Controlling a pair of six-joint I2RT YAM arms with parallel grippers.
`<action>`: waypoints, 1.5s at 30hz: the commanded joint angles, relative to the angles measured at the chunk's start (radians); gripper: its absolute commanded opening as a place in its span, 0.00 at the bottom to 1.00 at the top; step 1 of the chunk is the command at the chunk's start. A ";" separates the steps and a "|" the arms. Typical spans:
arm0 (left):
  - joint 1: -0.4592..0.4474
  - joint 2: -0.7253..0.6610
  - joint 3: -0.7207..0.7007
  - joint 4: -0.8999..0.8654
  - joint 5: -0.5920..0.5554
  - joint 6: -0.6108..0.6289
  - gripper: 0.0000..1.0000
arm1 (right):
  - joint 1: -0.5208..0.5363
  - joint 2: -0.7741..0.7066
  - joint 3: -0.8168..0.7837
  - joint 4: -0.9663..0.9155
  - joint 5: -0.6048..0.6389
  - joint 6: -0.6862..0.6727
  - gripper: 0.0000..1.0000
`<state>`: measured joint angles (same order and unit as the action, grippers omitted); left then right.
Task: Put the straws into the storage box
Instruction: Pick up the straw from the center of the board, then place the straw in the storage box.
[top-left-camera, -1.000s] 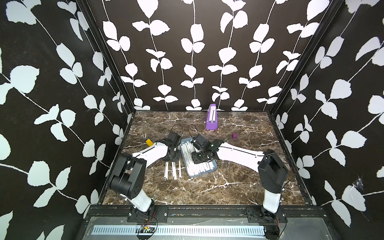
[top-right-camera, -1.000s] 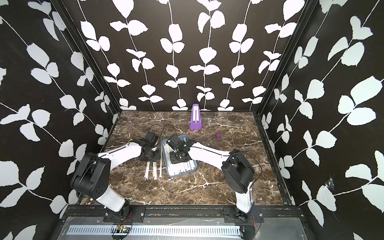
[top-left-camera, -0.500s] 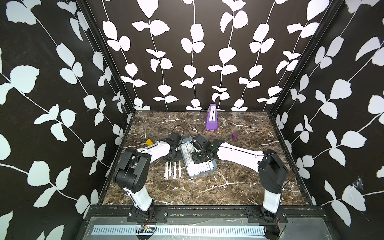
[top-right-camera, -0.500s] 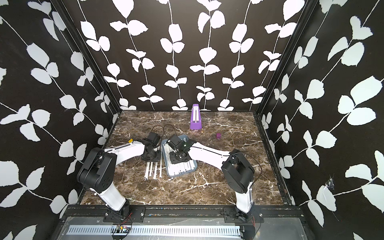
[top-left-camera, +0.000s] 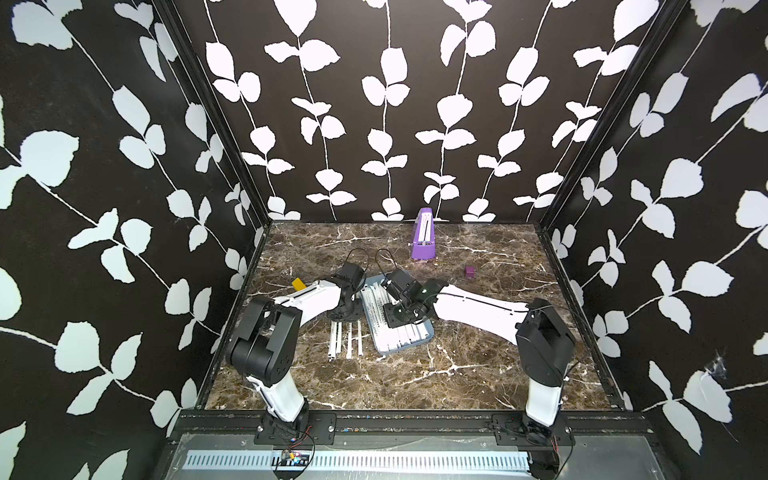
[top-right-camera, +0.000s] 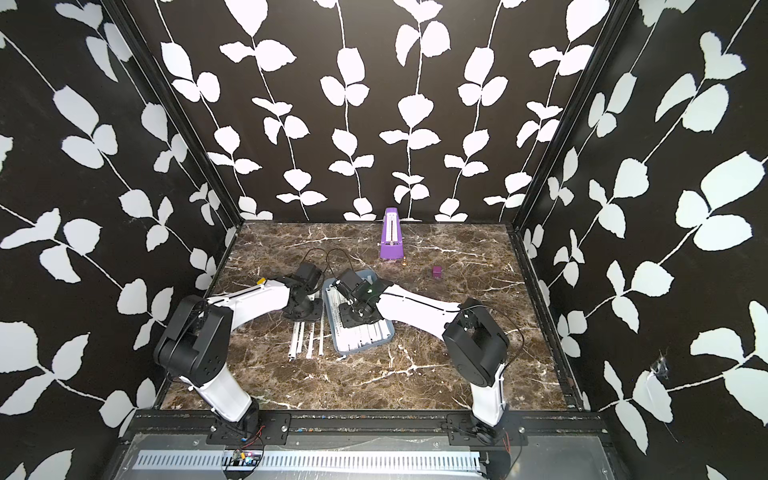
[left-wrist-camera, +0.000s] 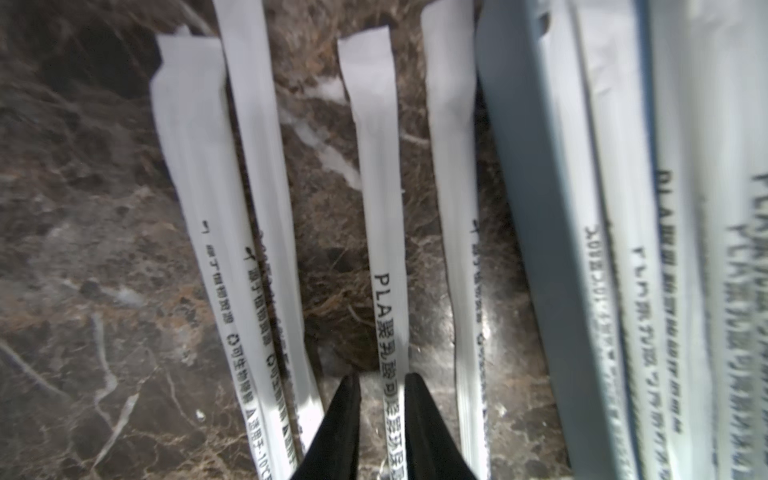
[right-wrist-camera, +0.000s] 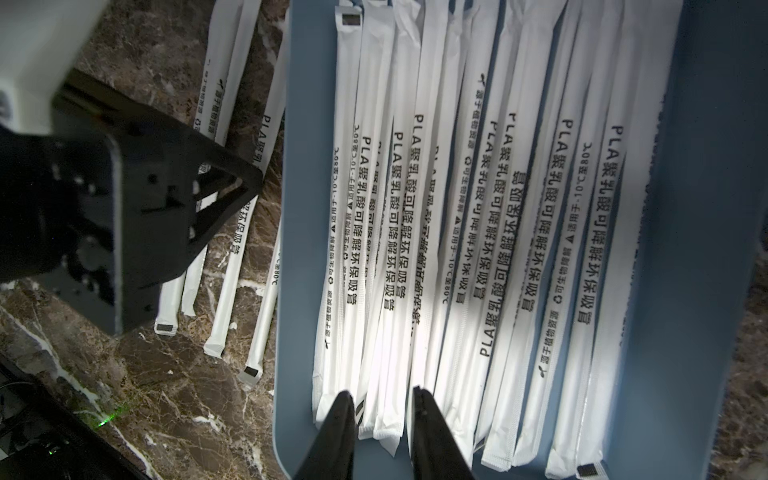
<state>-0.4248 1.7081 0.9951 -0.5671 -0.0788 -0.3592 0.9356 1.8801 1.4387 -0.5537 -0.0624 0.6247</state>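
Entry, single moment. The storage box (top-left-camera: 407, 347) lies flat near the middle of the marble table (top-left-camera: 415, 382), its long side running roughly 12 to 6 o'clock with a slight skew. We find it packed with straws (right-wrist-camera: 415, 228) laid side by side along its length. Their wrappers overlap, and most have the dark print facing up.

Four loose straws (left-wrist-camera: 191, 145) lie on the marble just beside the box, on its 9 o'clock side and roughly parallel to it. The two farthest from the box overlap. The nearest one runs close along the box wall; we cannot tell whether it touches.

The left gripper (left-wrist-camera: 382, 380) is down over the loose group, one fingertip on either side of the PLA-printed straw (left-wrist-camera: 380, 187), the second out from the box. The jaws stand only narrowly apart. A sliver of marble shows between one finger and the wrapper, so we cannot tell whether the straw is actually pinched. It lies flat on the table.

The right gripper (right-wrist-camera: 384, 397) hangs over the box, toward the side facing the loose straws. Its fingertips are slightly parted, with wrapper ends showing in the gap. They clamp nothing.

The purple wedge-shaped object (top-left-camera: 423, 241) stands upright at the table's 12 o'clock, near the back wall. A small purple block (top-left-camera: 470, 272) sits at about 2 o'clock from the box, well apart from it.
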 joint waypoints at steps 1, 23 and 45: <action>-0.005 0.023 -0.012 0.012 0.009 -0.013 0.21 | -0.007 -0.011 -0.013 0.013 0.014 -0.004 0.27; -0.051 -0.311 0.021 0.007 -0.070 -0.317 0.00 | -0.141 -0.145 -0.099 0.001 0.018 -0.035 0.27; -0.324 0.231 0.350 0.223 -0.029 -0.559 0.00 | -0.320 -0.271 -0.262 0.035 -0.021 -0.064 0.27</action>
<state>-0.7341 1.9385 1.3270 -0.3477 -0.1410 -0.8803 0.6159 1.6245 1.2140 -0.5449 -0.0757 0.5606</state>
